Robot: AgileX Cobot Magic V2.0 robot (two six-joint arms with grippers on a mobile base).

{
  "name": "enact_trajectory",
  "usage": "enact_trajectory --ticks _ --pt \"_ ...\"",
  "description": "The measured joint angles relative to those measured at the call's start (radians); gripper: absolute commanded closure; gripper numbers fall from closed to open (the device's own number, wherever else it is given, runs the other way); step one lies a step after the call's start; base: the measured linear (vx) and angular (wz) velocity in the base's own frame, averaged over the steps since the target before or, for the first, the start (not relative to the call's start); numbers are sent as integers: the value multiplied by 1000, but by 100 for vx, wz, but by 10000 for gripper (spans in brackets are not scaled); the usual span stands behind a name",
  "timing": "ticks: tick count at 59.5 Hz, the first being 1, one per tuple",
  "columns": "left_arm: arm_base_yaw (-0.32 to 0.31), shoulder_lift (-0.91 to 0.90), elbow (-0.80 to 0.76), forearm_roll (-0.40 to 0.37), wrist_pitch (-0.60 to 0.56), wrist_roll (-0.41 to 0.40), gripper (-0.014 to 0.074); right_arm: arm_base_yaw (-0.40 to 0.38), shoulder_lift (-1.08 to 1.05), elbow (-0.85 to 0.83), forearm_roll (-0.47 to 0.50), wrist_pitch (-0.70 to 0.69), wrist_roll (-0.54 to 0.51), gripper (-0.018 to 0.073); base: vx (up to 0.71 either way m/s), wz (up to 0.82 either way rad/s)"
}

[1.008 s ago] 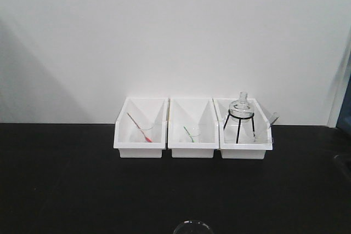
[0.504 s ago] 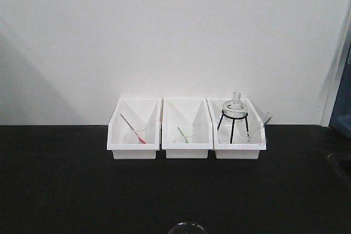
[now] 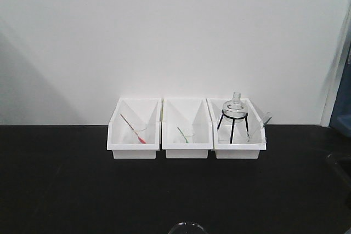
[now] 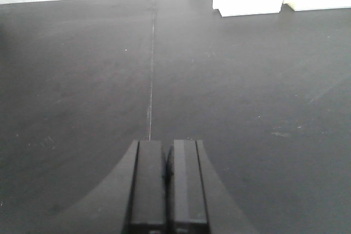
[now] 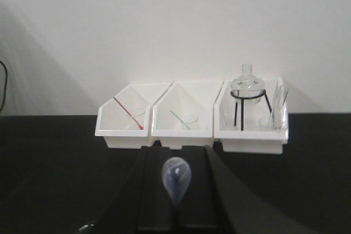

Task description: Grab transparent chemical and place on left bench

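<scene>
A red stick (image 3: pixel 131 127) is kept in the left bin (image 3: pixel 134 149), a green stick (image 3: pixel 182 134) in the middle bin (image 3: pixel 186 149), a glass bottle (image 3: pixel 236 106) in the right bin (image 3: pixel 239 149). The clear bluish pipette (image 5: pixel 176 178), round-bulbed, is squeezed in the right gripper (image 5: pixel 176 160). The left gripper (image 4: pixel 166 147) is pressed together.

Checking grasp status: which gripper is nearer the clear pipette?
Right. The pipette bulb stands between the right gripper's fingers, apparently gripped. The left gripper is shut above the black counter, with no pipette in its wrist view.
</scene>
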Motion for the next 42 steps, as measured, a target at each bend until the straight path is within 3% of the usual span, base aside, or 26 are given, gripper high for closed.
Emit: enact_trajectory --ticks 16,24,34,42 --pt "0 0 0 0 0 0 600 0 154 0 59 0 21 561 0 0" --pt "0 0 0 0 0 0 600 0 272 -19 75 -118 2 561 0 0" --pt "0 0 0 0 0 0 600 0 468 -163 101 -391 -201 561 0 0" --pt "0 0 0 0 0 0 600 0 616 -310 132 -509 -320 561 0 0"
